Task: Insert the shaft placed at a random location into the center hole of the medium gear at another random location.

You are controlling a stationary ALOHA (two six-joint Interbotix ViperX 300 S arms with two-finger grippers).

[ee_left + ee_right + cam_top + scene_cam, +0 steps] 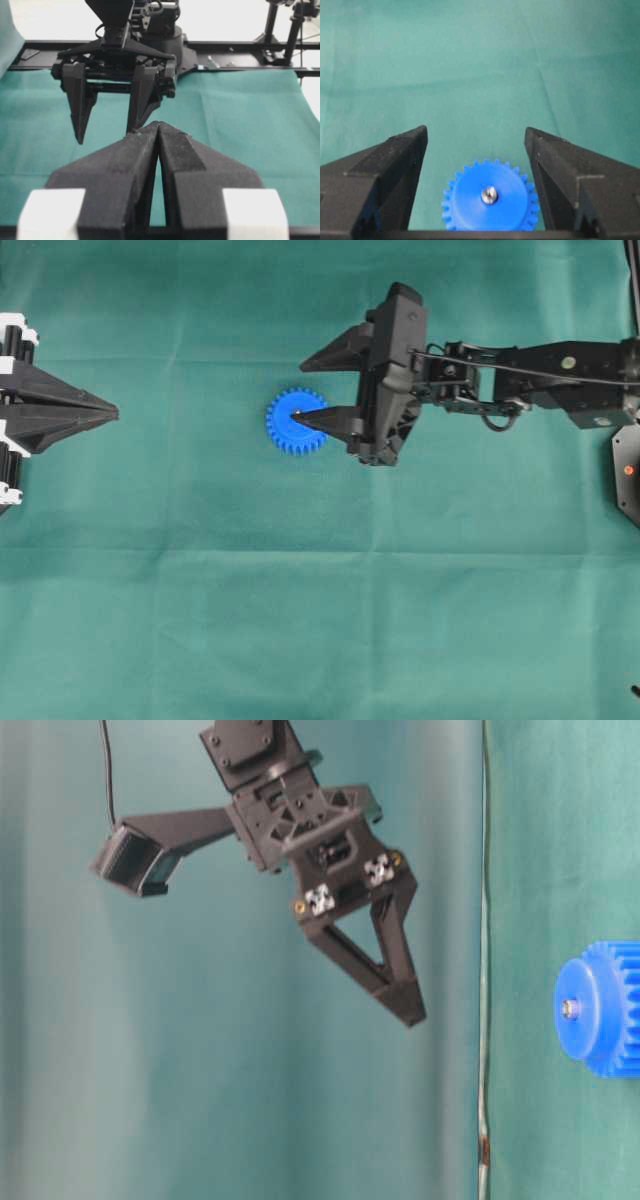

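The blue medium gear (296,421) lies flat on the green cloth. The silvery shaft (489,195) stands in its center hole and fills it, its end poking just above the hub (571,1008). My right gripper (475,131) hangs open above the gear, apart from it, with one fingertip (298,418) over the gear's middle in the overhead view and nothing between the fingers. My left gripper (115,414) stays shut and empty at the far left, its tips (159,123) pressed together. The gear is hidden behind them in the left wrist view.
Green cloth (320,620) covers the whole table. The right arm (540,375) reaches in from the right edge, beside a black base plate (627,472). A black frame rail (240,47) runs along the far side of the table behind the right arm.
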